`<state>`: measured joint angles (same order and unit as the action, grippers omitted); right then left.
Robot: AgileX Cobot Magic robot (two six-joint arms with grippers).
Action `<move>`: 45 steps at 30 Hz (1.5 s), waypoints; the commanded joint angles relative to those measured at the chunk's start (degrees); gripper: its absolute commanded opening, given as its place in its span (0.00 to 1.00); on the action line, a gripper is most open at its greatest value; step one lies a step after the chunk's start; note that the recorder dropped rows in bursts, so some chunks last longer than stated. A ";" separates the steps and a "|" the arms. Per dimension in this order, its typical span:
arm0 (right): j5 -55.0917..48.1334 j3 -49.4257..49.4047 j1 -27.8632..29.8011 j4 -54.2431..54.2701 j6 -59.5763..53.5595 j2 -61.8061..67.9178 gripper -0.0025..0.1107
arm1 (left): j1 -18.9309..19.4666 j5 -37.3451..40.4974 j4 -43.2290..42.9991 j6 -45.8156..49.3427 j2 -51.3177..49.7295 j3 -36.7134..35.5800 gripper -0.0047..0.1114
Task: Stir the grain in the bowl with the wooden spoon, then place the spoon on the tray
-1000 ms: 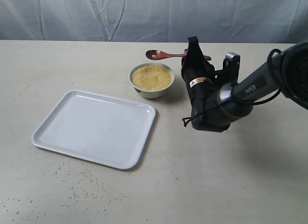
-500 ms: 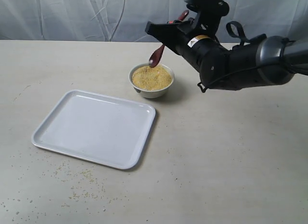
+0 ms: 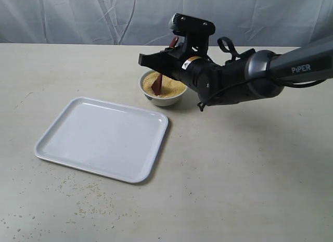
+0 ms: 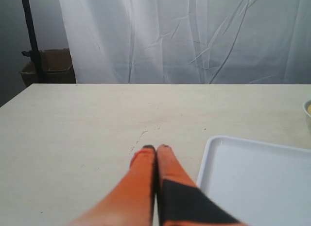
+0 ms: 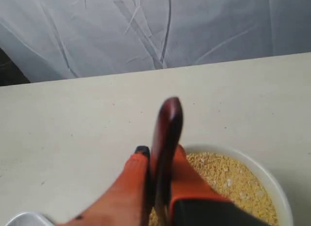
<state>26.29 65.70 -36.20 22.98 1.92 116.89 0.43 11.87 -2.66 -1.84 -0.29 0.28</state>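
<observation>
The white bowl [image 3: 164, 89] of yellow grain [image 3: 169, 87] stands behind the tray's far right corner. My right gripper [image 3: 167, 62] hovers over the bowl, shut on the wooden spoon [image 3: 157, 84], whose dark head dips into the grain at the bowl's left side. In the right wrist view the spoon [image 5: 165, 131] sits clamped between the orange fingers of that gripper [image 5: 160, 153], above the grain [image 5: 228, 177] and bowl rim [image 5: 277, 182]. The white tray [image 3: 101, 135] lies bare at left. My left gripper [image 4: 156, 148] is shut and holds nothing, raised well short of the tray [image 4: 262, 182].
Spilled grains [image 3: 88, 192] dot the table in front of the tray. A white curtain [image 3: 104, 18] hangs behind the table. Past the table's far end the left wrist view shows a cardboard box [image 4: 48, 65] and a black pole [image 4: 28, 36].
My right arm lifted the spoon from the table behind the bowl, swung left over the bowl, and lowered the spoon's head into the grain.
</observation>
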 commanded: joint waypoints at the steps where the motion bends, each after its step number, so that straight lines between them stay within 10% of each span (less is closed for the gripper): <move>1: 1.79 0.22 0.22 4.54 -5.48 0.46 0.02 | 0.05 -0.27 0.02 -0.06 0.29 -0.28 0.04; 45: 7.43 1.43 -1.46 11.91 -22.54 -2.34 0.02 | 0.05 -0.27 0.02 -0.06 0.29 -0.28 0.04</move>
<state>33.27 66.82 -37.84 35.24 -16.23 115.76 0.43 11.87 -2.66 -1.84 -0.29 0.28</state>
